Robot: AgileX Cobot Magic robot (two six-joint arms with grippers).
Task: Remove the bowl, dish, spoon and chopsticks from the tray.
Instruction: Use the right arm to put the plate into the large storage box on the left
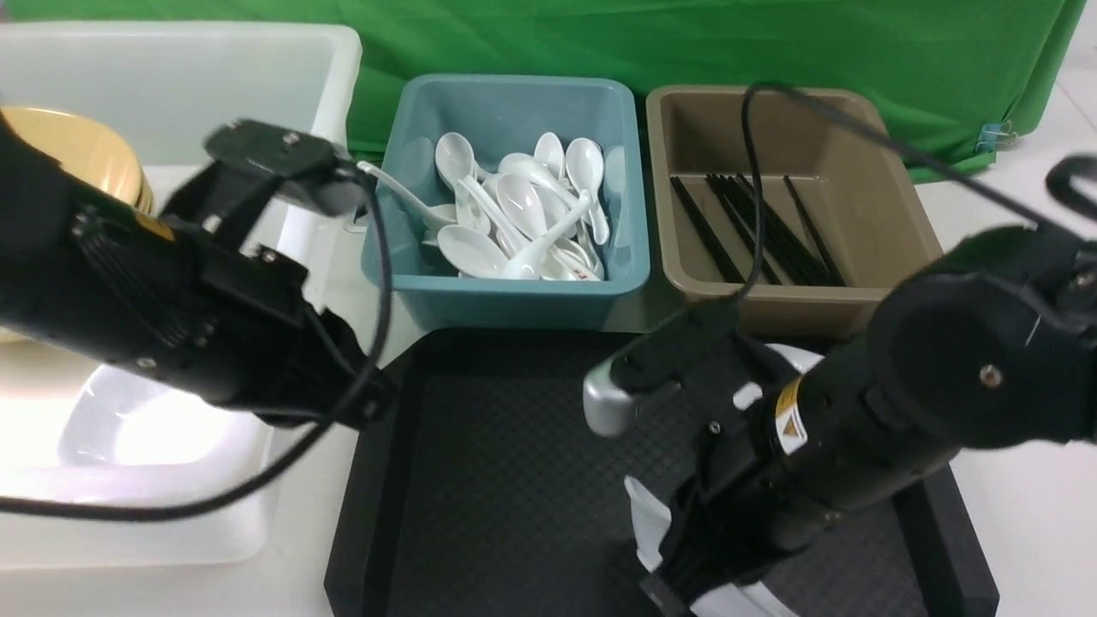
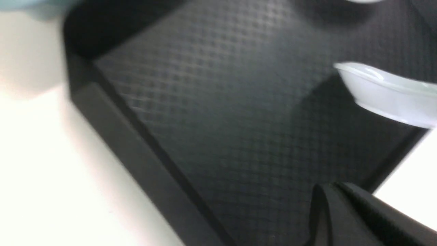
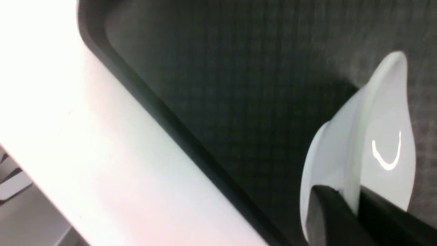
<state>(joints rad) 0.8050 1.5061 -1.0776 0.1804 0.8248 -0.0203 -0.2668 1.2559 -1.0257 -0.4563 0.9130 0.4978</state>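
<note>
Here, right arm [image 1: 866, 428] slopes down, fingers [image 3: 326, 215] pinching the dish [image 3: 379, 112].

A lab test table (green backdrop cloth [image 1: 686, 43] behind sorting tubs [image 1: 506, 300]).

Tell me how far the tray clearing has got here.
Not done yet: bowl in the white tub, spoons in the blue tub, chopsticks in the brown tub, a dish still on the tray. In hand: right end effector clamped on the dish rim. Left: carrying that dish off the tray; the right arm hides part of the tray.
</note>
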